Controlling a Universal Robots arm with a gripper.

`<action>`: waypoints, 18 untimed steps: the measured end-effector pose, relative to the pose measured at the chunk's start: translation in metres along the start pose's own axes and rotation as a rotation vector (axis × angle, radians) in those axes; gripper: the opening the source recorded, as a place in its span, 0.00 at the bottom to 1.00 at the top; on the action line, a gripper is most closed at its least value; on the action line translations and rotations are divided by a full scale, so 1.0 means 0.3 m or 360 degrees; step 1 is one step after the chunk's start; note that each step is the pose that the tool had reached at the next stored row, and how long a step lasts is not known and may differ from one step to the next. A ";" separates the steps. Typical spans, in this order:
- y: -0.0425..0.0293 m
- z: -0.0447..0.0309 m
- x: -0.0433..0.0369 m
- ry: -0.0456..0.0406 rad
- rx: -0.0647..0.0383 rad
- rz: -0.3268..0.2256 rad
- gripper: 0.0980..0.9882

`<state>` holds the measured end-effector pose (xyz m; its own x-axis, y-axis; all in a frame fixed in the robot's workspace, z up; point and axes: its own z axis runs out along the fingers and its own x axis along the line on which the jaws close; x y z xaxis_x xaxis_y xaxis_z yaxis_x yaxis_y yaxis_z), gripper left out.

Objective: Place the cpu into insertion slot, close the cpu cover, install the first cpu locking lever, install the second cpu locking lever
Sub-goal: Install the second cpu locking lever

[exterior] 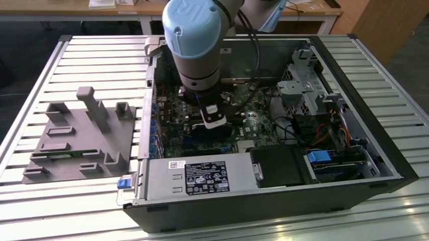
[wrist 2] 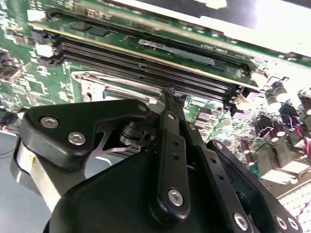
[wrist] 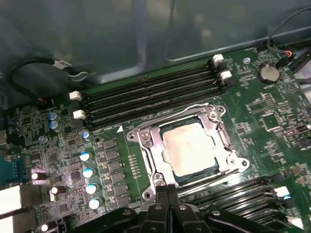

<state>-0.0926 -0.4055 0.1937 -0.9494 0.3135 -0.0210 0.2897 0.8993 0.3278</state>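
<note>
In the first wrist view the cpu [wrist: 190,146] sits in the insertion slot [wrist: 146,145] under the closed cpu cover [wrist: 221,141], at 12 o'clock just beyond the clenched fingers [wrist: 161,194], which hold nothing.

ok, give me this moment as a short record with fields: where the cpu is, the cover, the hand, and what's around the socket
cpu: seated in the insertion slot, silver top showing
cpu cover: lying down over the socket, framing the chip
hand: fingers together, tips at the socket's edge, holding nothing
board: green circuit board, inside the open computer case
neighbours: long black memory slots on both sides of the socket
</note>
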 end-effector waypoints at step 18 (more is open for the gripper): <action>-0.021 0.024 0.038 0.0003 -0.0007 -0.0001 0.00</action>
<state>-0.1043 -0.4055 0.1846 -0.9498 0.3122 -0.0196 0.2884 0.8982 0.3317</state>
